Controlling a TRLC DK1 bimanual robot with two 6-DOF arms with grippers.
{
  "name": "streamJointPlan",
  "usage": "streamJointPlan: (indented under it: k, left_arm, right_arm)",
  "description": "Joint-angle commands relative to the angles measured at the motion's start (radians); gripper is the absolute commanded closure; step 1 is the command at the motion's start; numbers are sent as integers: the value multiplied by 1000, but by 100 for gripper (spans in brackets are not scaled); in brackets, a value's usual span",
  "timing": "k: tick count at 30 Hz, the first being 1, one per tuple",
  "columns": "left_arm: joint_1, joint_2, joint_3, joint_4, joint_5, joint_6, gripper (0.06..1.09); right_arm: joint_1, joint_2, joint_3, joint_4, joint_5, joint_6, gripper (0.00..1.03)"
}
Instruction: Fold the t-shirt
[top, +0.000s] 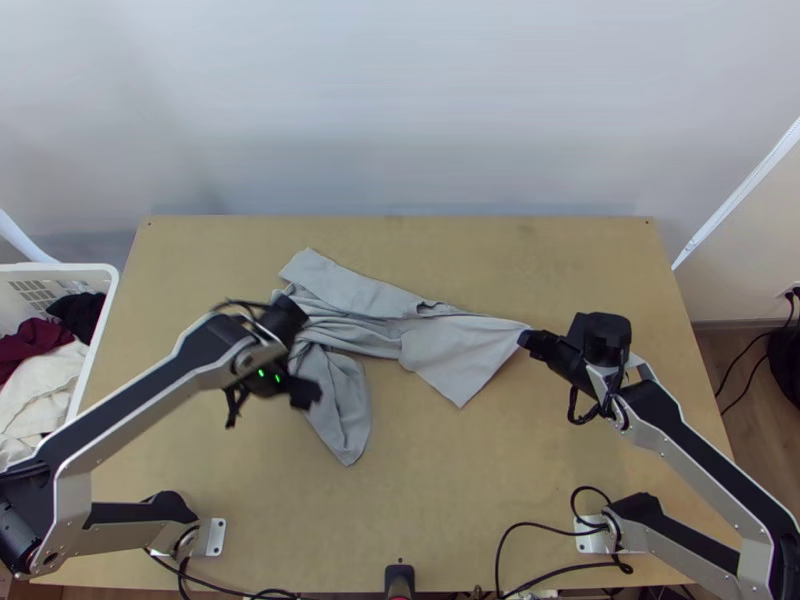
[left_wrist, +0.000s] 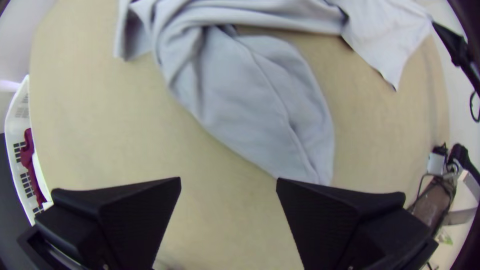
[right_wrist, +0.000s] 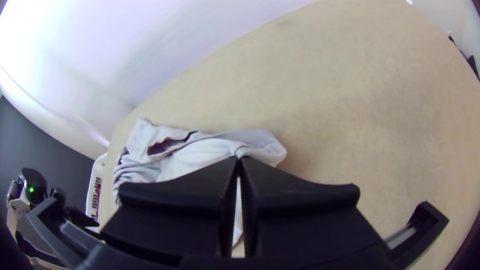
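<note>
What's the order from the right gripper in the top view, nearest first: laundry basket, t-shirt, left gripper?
1. T-shirt: one corner is held in the right gripper's jaws.
2. Left gripper: across the table, over the left part of the cloth.
3. Laundry basket: farthest, off the table's left edge.

A hand could slide over the near middle of the table (top: 410, 500), between the shirt (top: 435, 365) and the cords (top: 510, 535). The far right part has room too. The left gripper (top: 268, 400) and its arm block the left side. The right gripper (top: 532, 343) is in the way at the shirt's right tip. The wall (top: 400, 100) blocks the back.
</note>
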Motion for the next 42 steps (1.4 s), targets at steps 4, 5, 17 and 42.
streamJointPlan:
  k: [4, 5, 17, 42]
  left_arm:
    - [-81, 5, -52, -47, 137, -37, 17]
    - [-89, 15, -55, -42, 157, -38, 17]
    - [-184, 144, -68, 17, 280, -86, 20]
    - [-241, 381, 61, 105, 280, -103, 29]
  right_arm:
    - [23, 40, 36, 6, 33, 18, 100]
    - [29, 44, 38, 6, 34, 18, 100]
    - [49, 72, 44, 11, 82, 31, 100]
    - [35, 37, 30, 12, 115, 22, 100]
